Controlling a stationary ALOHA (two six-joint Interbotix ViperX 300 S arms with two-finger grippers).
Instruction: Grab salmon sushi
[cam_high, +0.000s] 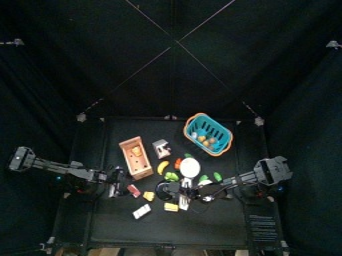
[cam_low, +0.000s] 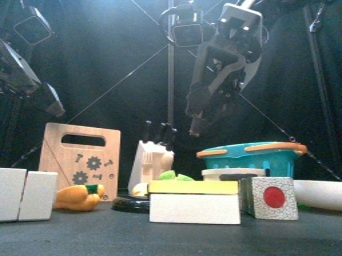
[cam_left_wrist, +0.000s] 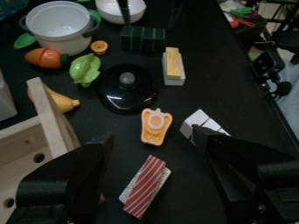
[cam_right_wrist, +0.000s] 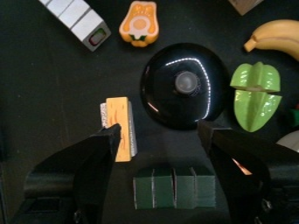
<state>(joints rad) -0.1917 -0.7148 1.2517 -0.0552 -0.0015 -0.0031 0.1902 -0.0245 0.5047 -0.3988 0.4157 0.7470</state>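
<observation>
Left hand (cam_left_wrist: 152, 175): its two jaws stand wide apart and hold nothing; it hangs over the tabletop (cam_left_wrist: 222, 79), above the salmon sushi.
Right hand (cam_right_wrist: 163, 157): its jaws are also spread wide and empty; it hangs above the black lid and the yellow sushi piece.
Salmon sushi (cam_left_wrist: 156, 125): it lies flat on the tabletop, free of both hands, a red piece with white stripes on white rice. In the left wrist view it is between the two left jaws. In the right wrist view it does not show.
Black lid (cam_right_wrist: 184, 82): round, with a knob in its middle, it lies on the tabletop between the salmon sushi and the green dark block.
Yellow sushi piece (cam_right_wrist: 121, 128): it lies just beside the black lid.
Dark green block (cam_right_wrist: 176, 188): it lies between the right jaws.
Pepper half (cam_left_wrist: 145, 185): orange, it lies flat near the black lid, near the salmon sushi but apart from it.
White block (cam_right_wrist: 77, 19): it lies near the salmon sushi.
Banana (cam_right_wrist: 272, 36): it lies beside the green leaf (cam_right_wrist: 258, 94).
White pot (cam_left_wrist: 62, 26): it stands well apart from the salmon sushi.
Wooden board (cam_low: 78, 158): it stands upright in the front view, on the left.
Blue basket (cam_high: 207, 129): it stands at the far side of the tabletop.
</observation>
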